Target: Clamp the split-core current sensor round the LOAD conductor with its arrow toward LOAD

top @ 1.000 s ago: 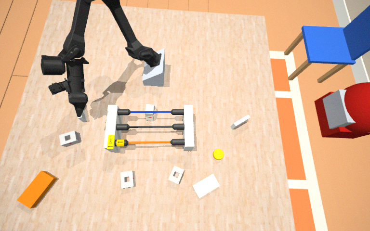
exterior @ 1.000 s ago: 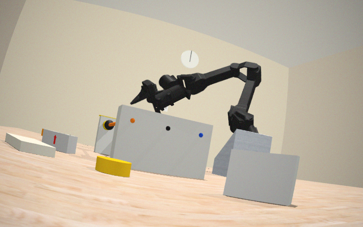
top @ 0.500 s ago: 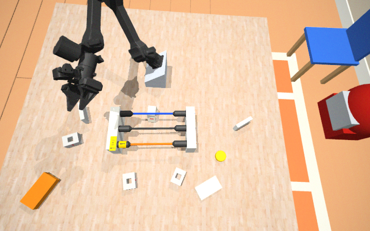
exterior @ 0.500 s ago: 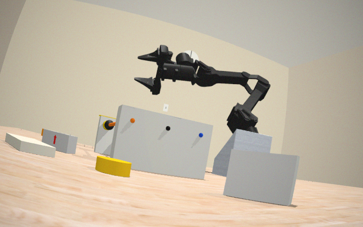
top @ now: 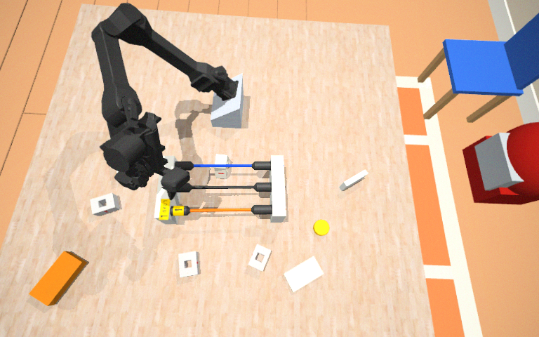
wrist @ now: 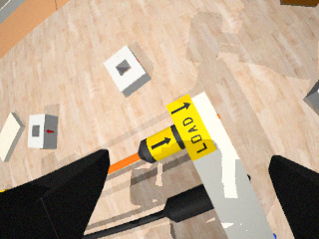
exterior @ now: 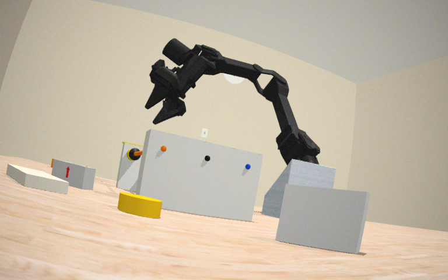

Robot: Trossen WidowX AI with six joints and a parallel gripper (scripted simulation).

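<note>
A pale wood-grained table top [top: 337,79] [exterior: 198,244] [wrist: 75,90] is spreading beneath everything, on a tan floor [top: 493,254]. Beige walls [exterior: 82,66] and a grey ceiling [exterior: 280,29] are enclosing the room; one blue chair [top: 481,67] is standing off the table.

Two upright white supports [top: 278,190] [exterior: 201,184] are carrying three conductors: one blue [top: 222,166], one black [top: 222,187] [wrist: 135,221] and one orange [top: 218,210] [wrist: 125,163]. The orange one is bearing the single yellow LOAD marker [top: 163,208] [wrist: 191,126]. Three white blocks with square holes [top: 111,200] [top: 194,269] [top: 264,260] are resting around the supports, and one white block with a red mark [top: 222,172] is sitting below the blue conductor. One flat white slab [top: 303,274], one thin white plate [top: 354,180], one yellow disc [top: 321,227] [exterior: 139,205] and one orange block [top: 57,278] are lying or standing farther out. Which piece is the open sensor, I cannot tell; none is encircling the orange conductor.

The black gripper [top: 154,188] [exterior: 150,115] [wrist: 190,161] is hovering above the LOAD end, its fingers standing almost fully apart, holding nothing and visibly touching nothing.
</note>
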